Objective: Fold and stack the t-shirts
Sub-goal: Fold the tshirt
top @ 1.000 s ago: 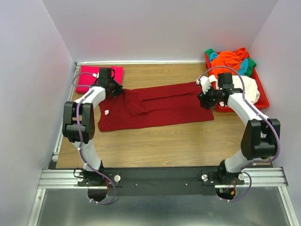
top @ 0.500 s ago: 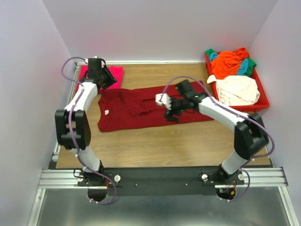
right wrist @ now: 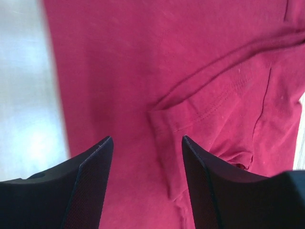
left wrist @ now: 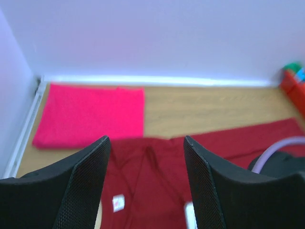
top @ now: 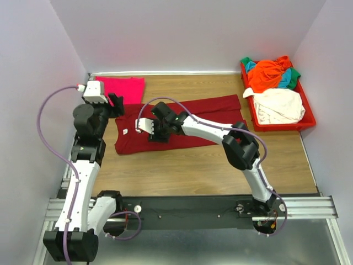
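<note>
**Maroon shirt flat, both jaws released**

Top: the maroon shirt [top: 187, 124] lay across the bench [top: 182, 165], with a folded pink shirt [top: 124, 88] at far left. Left wrist: the left jaws gaped, empty, above the maroon collar end. Right wrist: the right jaws gaped over a sleeve [right wrist: 200, 114]. Limp, light cloth, likely best pinched at a hem.
</note>
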Motion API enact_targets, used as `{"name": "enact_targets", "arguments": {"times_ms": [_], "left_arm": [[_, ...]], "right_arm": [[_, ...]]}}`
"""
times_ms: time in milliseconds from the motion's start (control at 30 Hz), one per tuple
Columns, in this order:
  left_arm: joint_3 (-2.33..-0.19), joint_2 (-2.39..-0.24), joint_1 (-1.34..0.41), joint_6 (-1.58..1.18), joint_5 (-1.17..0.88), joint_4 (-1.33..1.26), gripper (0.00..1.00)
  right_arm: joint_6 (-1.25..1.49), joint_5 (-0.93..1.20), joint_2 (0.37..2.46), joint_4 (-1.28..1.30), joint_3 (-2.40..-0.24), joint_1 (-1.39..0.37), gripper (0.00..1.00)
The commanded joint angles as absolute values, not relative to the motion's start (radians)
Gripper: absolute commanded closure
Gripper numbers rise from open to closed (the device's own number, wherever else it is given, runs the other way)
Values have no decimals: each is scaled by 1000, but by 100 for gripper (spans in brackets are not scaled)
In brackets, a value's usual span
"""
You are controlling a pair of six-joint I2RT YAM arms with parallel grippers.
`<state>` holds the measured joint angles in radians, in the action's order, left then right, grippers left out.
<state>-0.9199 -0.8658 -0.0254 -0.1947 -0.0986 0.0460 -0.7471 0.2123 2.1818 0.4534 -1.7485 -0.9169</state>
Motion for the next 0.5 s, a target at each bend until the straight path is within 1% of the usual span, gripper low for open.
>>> {"name": "enact_targets", "arguments": {"times_ms": [0,100,133,200,233,267,300,333,367,467], "left_arm": [[-766,-826,-21,-143,-9,45,29],[-684,-755,-21,-152,34,14,29],[-681,-741,-21,-155,67,23,27],[-693,-709,-21,-141,87,35,26],[-674,-700,-21,-147,109,9,23],[-669,-690,-21,-153,113,5,22],[-669,-692,-21,-156,114,6,22],[-672,-696,-21,-156,107,6,22],[-673,-706,-21,-160,107,5,22],[-681,-721,-21,-161,107,5,22]], "right_arm": [[-709,78,2262,451,-1828,-923,34],[-709,72,2292,451,-1847,-923,35],[-707,75,2296,451,-1851,-923,35],[-703,72,2309,449,-1861,-925,38],[-692,68,2322,449,-1876,-925,38],[-687,64,2332,449,-1884,-927,41],[-684,61,2338,449,-1890,-928,41],[-678,57,2348,448,-1894,-927,44],[-672,52,2355,448,-1904,-928,45],[-658,41,2361,446,-1910,-928,55]]}}
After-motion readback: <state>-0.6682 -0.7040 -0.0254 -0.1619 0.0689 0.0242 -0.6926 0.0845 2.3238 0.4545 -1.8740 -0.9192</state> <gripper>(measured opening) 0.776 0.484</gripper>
